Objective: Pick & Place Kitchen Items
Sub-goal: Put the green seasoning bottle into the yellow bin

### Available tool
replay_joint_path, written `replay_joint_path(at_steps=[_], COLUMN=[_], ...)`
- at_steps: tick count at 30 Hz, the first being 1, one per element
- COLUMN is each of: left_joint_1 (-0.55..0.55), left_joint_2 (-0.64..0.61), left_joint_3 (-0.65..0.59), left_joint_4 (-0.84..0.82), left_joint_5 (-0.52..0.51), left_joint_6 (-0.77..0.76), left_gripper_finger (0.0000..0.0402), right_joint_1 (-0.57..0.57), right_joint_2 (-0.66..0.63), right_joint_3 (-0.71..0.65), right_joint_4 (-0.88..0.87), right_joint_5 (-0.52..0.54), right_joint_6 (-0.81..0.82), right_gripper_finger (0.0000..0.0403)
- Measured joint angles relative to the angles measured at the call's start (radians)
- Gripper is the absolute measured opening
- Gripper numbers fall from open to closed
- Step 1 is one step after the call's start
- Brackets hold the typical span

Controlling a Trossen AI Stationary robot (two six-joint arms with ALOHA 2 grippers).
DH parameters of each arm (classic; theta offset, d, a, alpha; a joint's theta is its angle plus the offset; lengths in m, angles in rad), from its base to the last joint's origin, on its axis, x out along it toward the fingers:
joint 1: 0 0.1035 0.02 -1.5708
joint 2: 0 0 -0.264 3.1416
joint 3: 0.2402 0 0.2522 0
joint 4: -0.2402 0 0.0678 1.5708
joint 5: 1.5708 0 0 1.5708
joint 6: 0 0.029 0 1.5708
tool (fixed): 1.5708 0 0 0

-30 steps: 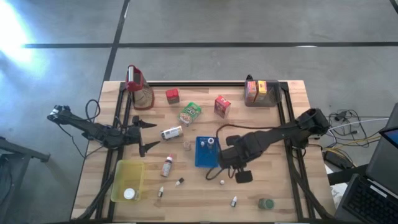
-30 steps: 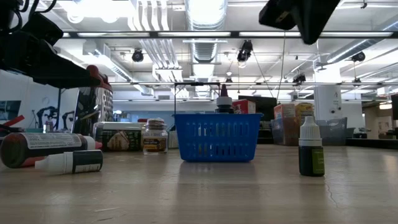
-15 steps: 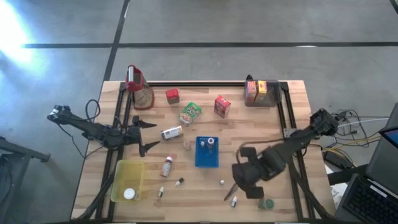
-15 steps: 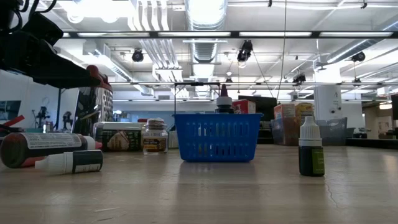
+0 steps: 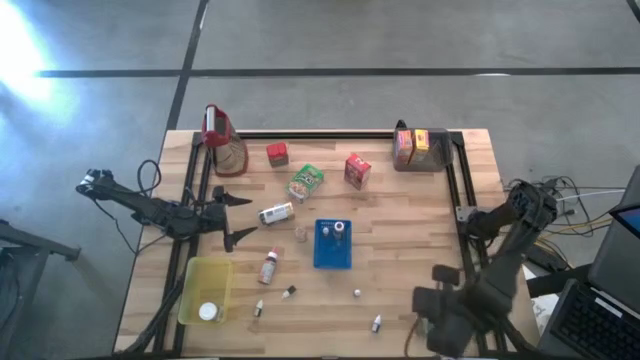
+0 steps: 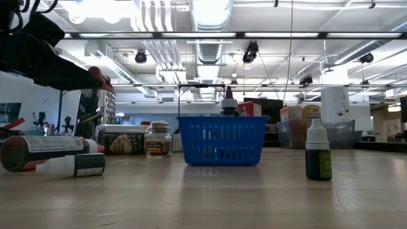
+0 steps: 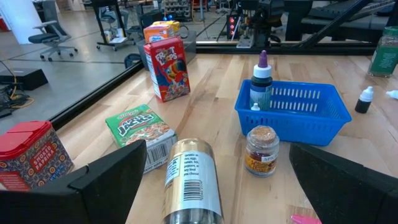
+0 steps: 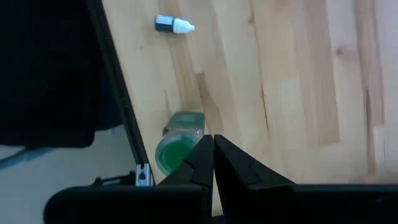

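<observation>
My right gripper [image 8: 213, 152] is shut and points down above the table's near right corner [image 5: 440, 320]. Below it a small jar with a green lid [image 8: 177, 149] stands upright at the table's edge. A white-capped dropper bottle [image 8: 174, 25] lies nearby on its side. My left gripper [image 5: 238, 217] waits open at the table's left. A tin [image 7: 191, 180] lies on its side just ahead of its fingers. The blue basket [image 5: 332, 244] holds small bottles. Red cartons [image 5: 357, 170] and a green packet [image 5: 305, 182] sit farther back.
A yellow tray [image 5: 205, 275] with a white lid inside sits near left. The metal box grater with a red top [image 5: 225, 145] stands far left, and a clear bin with cartons [image 5: 420, 148] far right. Black frame rails [image 5: 462, 200] run along both sides. Small bottles dot the near strip.
My right gripper has swung from beside the blue basket toward the table's near right corner, rolling its wrist on the way and staying shut. It has left the low view.
</observation>
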Motion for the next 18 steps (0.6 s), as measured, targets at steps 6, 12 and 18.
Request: replay_joint_path(at_steps=[6, 12, 18], left_joint_1=[0.0, 0.0, 0.0], left_joint_2=[0.0, 0.0, 0.0], left_joint_3=[0.0, 0.0, 0.0], left_joint_4=[0.0, 0.0, 0.0], left_joint_5=[0.0, 0.0, 0.0], left_joint_6=[0.0, 0.0, 0.0], left_gripper_finger=[0.04, 0.04, 0.04], right_joint_1=[0.146, 0.238, 0.299], right_joint_2=[0.0, 0.0, 0.0], right_joint_3=[-0.001, -0.018, -0.101], right_joint_4=[-0.015, -0.016, 0.023], right_joint_5=[0.096, 0.084, 0.043], right_joint_6=[0.216, 0.414, 0.542], right_gripper_finger=[0.0008, 0.0008, 0.0008])
